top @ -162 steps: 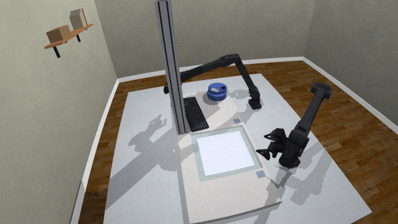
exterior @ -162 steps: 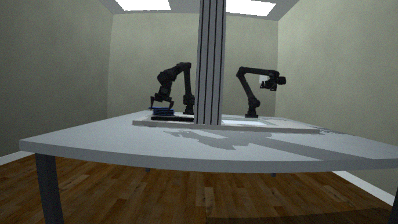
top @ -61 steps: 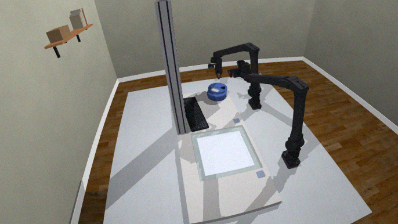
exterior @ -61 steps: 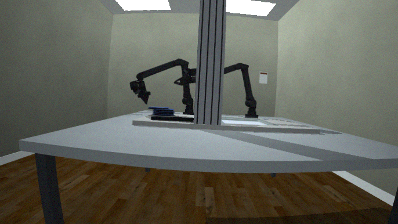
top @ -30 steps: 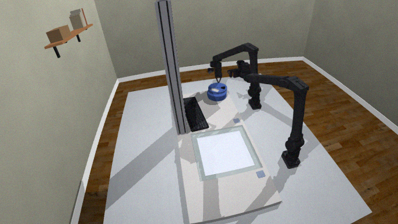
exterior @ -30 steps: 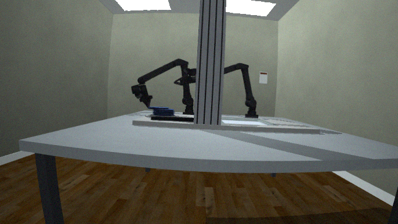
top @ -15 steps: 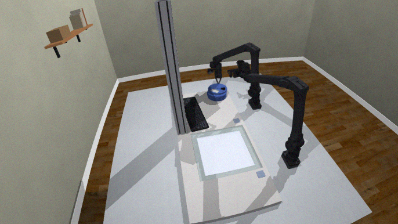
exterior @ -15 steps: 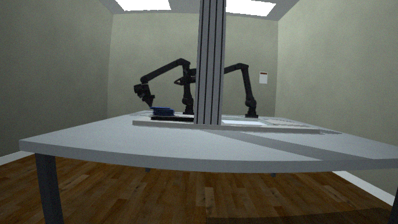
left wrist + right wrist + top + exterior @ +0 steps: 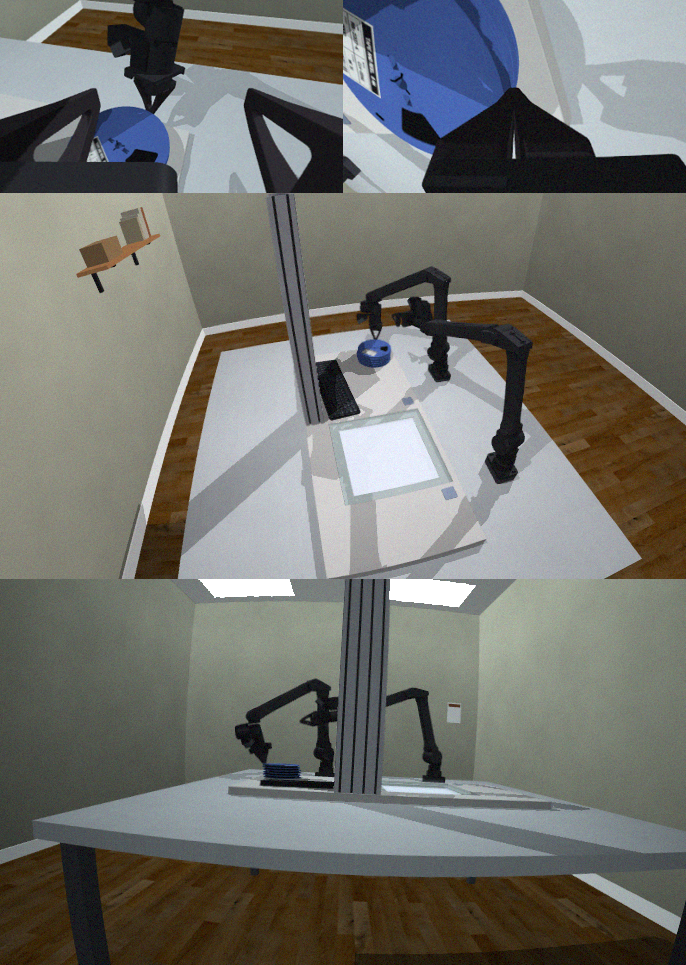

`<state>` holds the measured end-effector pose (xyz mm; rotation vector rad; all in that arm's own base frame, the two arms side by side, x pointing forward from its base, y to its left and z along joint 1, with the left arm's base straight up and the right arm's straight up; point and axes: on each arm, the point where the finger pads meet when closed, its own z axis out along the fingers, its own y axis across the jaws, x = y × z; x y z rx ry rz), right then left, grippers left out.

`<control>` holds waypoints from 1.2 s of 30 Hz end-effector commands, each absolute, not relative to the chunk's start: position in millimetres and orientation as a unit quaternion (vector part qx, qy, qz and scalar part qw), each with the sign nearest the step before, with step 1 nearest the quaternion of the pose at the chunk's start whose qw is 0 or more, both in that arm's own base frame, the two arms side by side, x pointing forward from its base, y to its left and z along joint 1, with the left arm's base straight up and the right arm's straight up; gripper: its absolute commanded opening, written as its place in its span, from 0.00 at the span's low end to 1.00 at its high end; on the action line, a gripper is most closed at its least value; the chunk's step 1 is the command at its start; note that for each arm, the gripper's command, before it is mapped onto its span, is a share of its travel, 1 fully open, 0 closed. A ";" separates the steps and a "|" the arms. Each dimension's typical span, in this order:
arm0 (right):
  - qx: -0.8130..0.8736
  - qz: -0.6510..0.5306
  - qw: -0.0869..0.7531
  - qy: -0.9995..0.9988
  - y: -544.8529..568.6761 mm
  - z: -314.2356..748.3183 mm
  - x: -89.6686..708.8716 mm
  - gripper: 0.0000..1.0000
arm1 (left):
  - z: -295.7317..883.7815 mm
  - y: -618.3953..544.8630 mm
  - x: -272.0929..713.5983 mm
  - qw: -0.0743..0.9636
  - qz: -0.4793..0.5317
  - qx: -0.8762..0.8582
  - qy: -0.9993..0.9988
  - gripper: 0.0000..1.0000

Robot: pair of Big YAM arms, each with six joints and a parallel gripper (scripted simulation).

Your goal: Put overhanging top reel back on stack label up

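The blue top reel lies flat on the stack of blue reels, its edge nearly flush with those below in the exterior view. Its white label faces up. My right gripper is shut and empty, pointing down with its tips at the reel's outer rim; contact is not clear. My left gripper is open and empty, raised off to the side of the stack.
A black keyboard lies beside the stack. A tall grey post rises at the keyboard's end. A light panel lies farther along the board. The right arm reaches over the board's edge near the stack.
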<state>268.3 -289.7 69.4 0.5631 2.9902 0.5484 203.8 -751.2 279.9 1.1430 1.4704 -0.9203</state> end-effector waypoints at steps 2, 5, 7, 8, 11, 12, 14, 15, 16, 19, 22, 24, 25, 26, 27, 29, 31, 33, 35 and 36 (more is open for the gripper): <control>0.184 0.159 0.045 0.969 -290.9 89.4 277.7 0.00 | 307.0 -769.3 207.8 0.523 -0.400 0.458 0.598 1.00; 0.187 0.157 0.047 0.968 -295.0 91.3 276.6 0.00 | 307.0 -769.3 207.8 0.523 -0.400 0.458 0.598 1.00; 0.188 0.157 0.047 0.968 -295.1 91.3 276.5 0.00 | 307.0 -769.3 207.8 0.523 -0.400 0.458 0.598 1.00; 0.188 0.157 0.047 0.968 -295.1 91.3 276.5 0.00 | 307.0 -769.3 207.8 0.523 -0.400 0.458 0.598 1.00; 0.188 0.157 0.047 0.968 -295.1 91.3 276.5 0.00 | 307.0 -769.3 207.8 0.523 -0.400 0.458 0.598 1.00; 0.187 0.157 0.047 0.968 -295.1 91.3 276.5 0.00 | 307.0 -769.3 207.8 0.523 -0.400 0.458 0.598 1.00; 0.185 0.144 0.060 0.970 -309.0 106.7 278.8 0.00 | 307.0 -769.3 207.8 0.523 -0.400 0.458 0.598 1.00; 0.182 0.140 0.063 0.971 -312.0 113.1 278.2 0.00 | 307.0 -769.3 207.8 0.523 -0.400 0.458 0.598 1.00; 0.179 0.135 0.068 0.972 -314.7 119.4 278.5 0.00 | 307.0 -769.3 207.8 0.523 -0.400 0.458 0.598 1.00; 0.178 0.132 0.071 0.973 -318.2 131.5 277.0 0.00 | 307.0 -769.3 207.8 0.523 -0.400 0.458 0.598 1.00; 0.178 0.131 0.070 0.973 -324.4 153.2 273.1 0.00 | 307.0 -769.3 207.8 0.523 -0.400 0.458 0.598 1.00; 0.178 0.131 0.070 0.973 -326.9 162.7 271.4 0.00 | 307.0 -769.3 207.8 0.523 -0.400 0.458 0.598 1.00; 0.178 0.131 0.070 0.973 -326.9 162.7 271.4 0.00 | 307.0 -769.3 207.8 0.523 -0.400 0.458 0.598 1.00; 0.178 0.130 0.071 0.973 -329.4 172.4 269.7 0.00 | 307.0 -769.3 207.8 0.523 -0.400 0.458 0.598 1.00; 0.179 0.130 0.069 0.973 -332.1 181.2 267.8 0.00 | 307.0 -769.3 207.8 0.523 -0.400 0.458 0.598 1.00; 0.181 0.145 0.058 0.971 -334.1 181.7 265.9 0.00 | 307.0 -769.3 207.8 0.523 -0.400 0.458 0.598 1.00; 0.182 0.156 0.048 0.970 -336.2 181.3 264.5 0.00 | 307.0 -769.3 207.8 0.523 -0.400 0.458 0.598 1.00; 0.181 0.159 0.044 0.970 -336.0 184.7 264.7 0.00 | 307.0 -769.3 207.8 0.523 -0.400 0.458 0.598 1.00; 0.180 0.168 0.036 0.969 -328.1 175.1 262.6 0.00 | 307.0 -769.3 207.8 0.523 -0.400 0.458 0.598 1.00; 0.179 0.166 0.037 0.969 -328.2 174.7 263.9 0.00 | 307.0 -769.3 207.8 0.523 -0.400 0.458 0.598 1.00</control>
